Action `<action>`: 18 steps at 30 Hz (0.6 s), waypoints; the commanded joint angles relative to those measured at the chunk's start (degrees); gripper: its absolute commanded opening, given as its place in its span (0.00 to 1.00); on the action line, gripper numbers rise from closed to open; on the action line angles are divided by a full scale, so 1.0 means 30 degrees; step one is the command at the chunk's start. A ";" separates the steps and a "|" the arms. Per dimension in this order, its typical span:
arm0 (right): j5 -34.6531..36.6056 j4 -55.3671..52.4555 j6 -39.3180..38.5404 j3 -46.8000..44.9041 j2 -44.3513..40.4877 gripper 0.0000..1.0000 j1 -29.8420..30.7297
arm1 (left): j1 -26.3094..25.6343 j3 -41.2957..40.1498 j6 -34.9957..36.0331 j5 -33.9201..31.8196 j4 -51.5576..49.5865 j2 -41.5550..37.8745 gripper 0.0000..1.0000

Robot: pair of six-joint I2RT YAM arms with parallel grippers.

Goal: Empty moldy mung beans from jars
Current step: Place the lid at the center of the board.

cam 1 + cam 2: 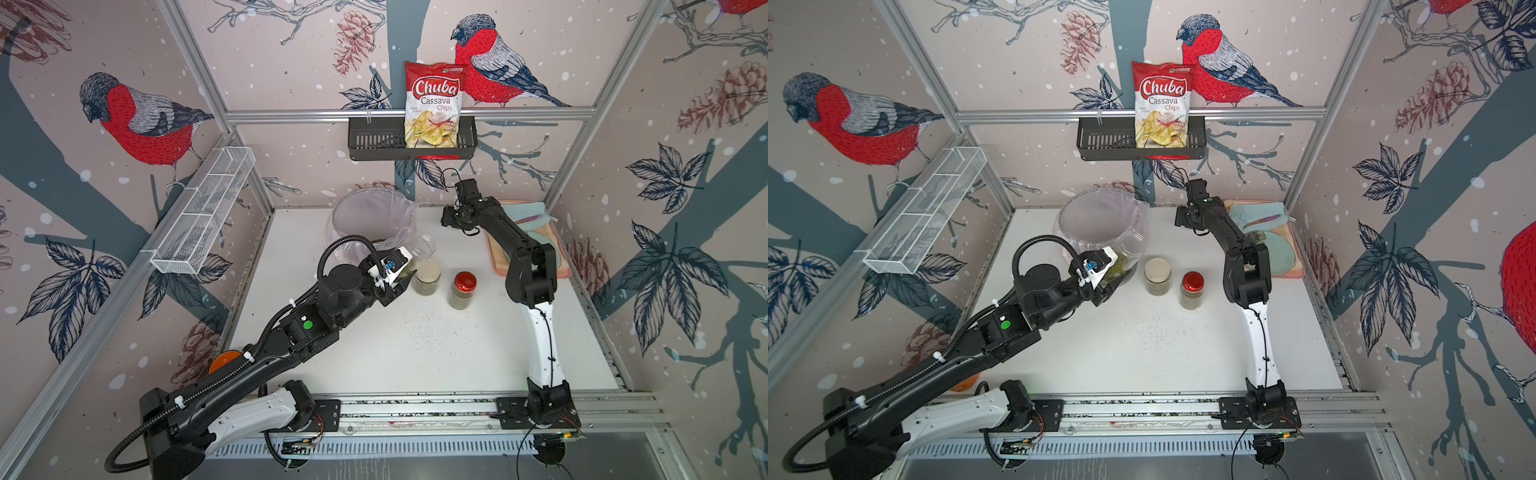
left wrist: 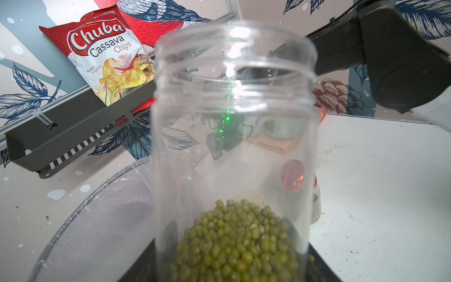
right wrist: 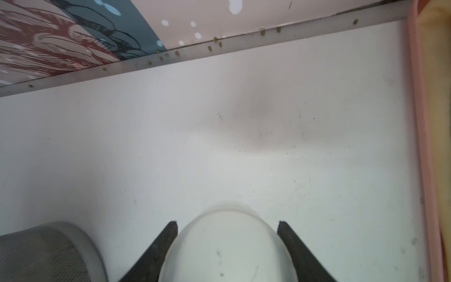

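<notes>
1. The bench point(image 1: 436, 353) is white and speckled, and a pink tray point(image 1: 1296, 245) sits at its far right, out of the way.
2. The bin point(image 1: 338, 216), lined with clear plastic, stands at the back.
3. The open jar point(image 2: 234, 122) is held tilted just beside the bin, clamped low on its body by the left claw point(image 1: 401, 272). It looks like light, smooth plastic, likely slippery, so a grip on the lower wall suits it.
4. The beige-lidded jar point(image 1: 427, 276) and red-lidded jar point(image 1: 463, 291) stand upright nearby, where a wide swing could knock them over.
5. The right claw point(image 3: 228, 223) grips a white lid point(image 3: 227, 249), well apart from the jars.
6. The mung beans point(image 2: 236, 244) lie heaped at the open jar's base. They are loose and should pour freely.
</notes>
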 commanded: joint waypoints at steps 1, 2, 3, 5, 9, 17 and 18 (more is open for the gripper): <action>0.0532 -0.1115 -0.0082 0.1623 0.1271 0.56 0.0055 | 0.0070 0.0094 0.0025 -0.0267 0.0736 -0.0275 0.00; 0.0874 -0.0865 -0.0139 0.1580 0.1472 0.56 0.0151 | 0.0082 0.0036 -0.0016 -0.0341 0.0693 -0.0349 0.00; 0.1140 -0.0636 -0.0195 0.1488 0.1567 0.56 0.0244 | 0.0067 -0.0009 -0.0048 -0.0379 0.0628 -0.0410 0.00; 0.1599 -0.0435 -0.0079 0.1402 0.1818 0.58 0.0293 | 0.0074 -0.0035 -0.0121 -0.0410 0.0405 -0.0513 0.00; 0.2027 -0.0297 -0.0030 0.1413 0.2187 0.65 0.0338 | 0.0087 -0.0310 -0.0225 -0.0627 0.0326 -0.0886 0.00; 0.1970 -0.0675 -0.0352 0.0928 0.2159 0.79 0.0363 | 0.0104 -0.0017 -0.0109 -0.1191 -0.0303 -0.1329 0.00; 0.1762 -0.0759 -0.0388 0.0926 0.2183 0.80 0.0355 | 0.0110 0.0036 -0.0079 -0.1254 -0.0373 -0.1361 0.00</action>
